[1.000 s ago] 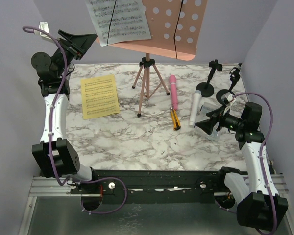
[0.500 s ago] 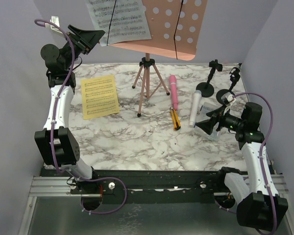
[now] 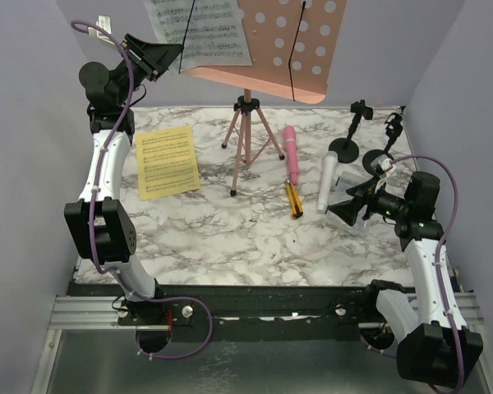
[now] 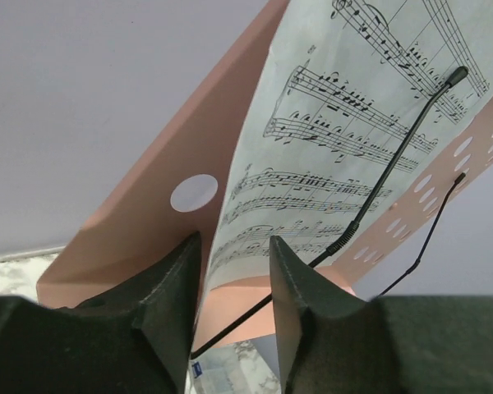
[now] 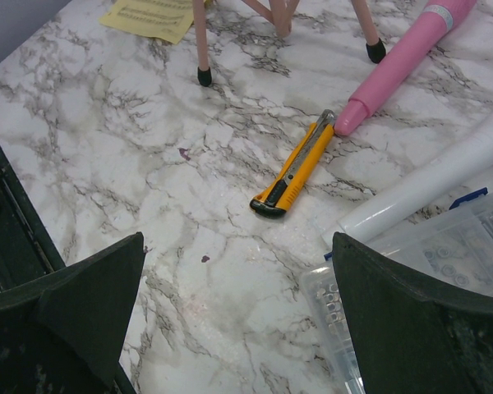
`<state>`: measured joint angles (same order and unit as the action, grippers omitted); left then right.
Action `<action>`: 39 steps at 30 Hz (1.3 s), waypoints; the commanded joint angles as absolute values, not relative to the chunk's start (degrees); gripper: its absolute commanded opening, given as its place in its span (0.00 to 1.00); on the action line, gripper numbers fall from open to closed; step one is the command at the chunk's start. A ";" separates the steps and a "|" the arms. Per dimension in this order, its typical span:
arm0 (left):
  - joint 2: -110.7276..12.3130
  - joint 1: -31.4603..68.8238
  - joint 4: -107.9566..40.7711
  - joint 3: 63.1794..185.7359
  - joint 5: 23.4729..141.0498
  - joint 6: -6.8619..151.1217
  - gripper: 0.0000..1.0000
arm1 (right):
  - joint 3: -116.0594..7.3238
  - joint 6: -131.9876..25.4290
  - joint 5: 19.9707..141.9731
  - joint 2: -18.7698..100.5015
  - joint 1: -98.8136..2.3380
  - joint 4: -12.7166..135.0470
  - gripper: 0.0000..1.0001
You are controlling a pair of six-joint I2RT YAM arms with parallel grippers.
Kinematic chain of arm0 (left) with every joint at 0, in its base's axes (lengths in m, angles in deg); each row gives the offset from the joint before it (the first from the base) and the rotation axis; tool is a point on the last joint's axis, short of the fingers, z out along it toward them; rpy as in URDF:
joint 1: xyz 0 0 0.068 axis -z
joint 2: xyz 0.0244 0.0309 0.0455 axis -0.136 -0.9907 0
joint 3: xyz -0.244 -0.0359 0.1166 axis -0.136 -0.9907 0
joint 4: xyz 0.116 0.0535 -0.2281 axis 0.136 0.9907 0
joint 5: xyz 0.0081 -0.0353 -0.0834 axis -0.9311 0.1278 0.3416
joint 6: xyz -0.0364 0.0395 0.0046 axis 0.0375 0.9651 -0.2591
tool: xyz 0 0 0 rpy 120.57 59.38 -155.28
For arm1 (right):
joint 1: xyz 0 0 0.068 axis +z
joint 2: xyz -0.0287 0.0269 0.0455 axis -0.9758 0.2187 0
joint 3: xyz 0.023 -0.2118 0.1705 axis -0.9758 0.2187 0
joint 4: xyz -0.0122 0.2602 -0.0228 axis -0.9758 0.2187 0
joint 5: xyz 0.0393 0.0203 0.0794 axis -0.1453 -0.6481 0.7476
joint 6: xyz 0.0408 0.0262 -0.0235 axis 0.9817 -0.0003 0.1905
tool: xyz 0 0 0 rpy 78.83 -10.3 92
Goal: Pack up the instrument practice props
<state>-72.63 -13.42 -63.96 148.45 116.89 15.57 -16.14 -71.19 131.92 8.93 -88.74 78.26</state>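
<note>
White page point(image 4: 329, 164): printed staves, standing on the pink perforated rack point(image 4: 140, 222), crossed by a thin black wire arm point(image 4: 394, 156). It sits high above the table point(image 3: 230, 238), far left.
Left jaws: narrow gap, one on each side of the page's lower left edge. Contact cannot be told.
Right jaws: wide, holding nothing, low over the table near the yellow cutter point(image 5: 296, 170) and clear box point(image 5: 411, 279).
Yellow page point(image 3: 168, 161): flat on the table, left of the tripod point(image 3: 248, 139).

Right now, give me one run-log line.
left gripper: closing, astride white page lower edge on pink rack | right gripper: open, empty, above table
</note>
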 commanded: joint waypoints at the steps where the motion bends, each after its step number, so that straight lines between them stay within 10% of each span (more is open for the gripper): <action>1: -72.77 -13.35 -64.62 150.73 118.27 15.54 0.33 | -15.68 -72.18 130.69 8.21 -89.07 78.06 0.99; 5: -71.91 -13.58 -64.71 150.19 117.93 17.13 0.00 | -15.69 -72.14 130.76 8.24 -89.03 78.06 0.99; 27: -49.86 -16.08 -55.54 131.93 59.96 41.71 0.00 | -15.42 -72.13 130.78 8.40 -89.09 77.86 1.00; 39: -49.47 -19.48 -54.52 127.25 59.29 42.25 0.00 | -15.35 -72.22 130.78 8.46 -89.10 77.84 1.00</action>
<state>-50.09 -18.67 -55.04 128.30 60.22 41.19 -16.14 -71.34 131.61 8.84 -88.74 78.26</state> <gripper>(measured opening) 0.002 0.995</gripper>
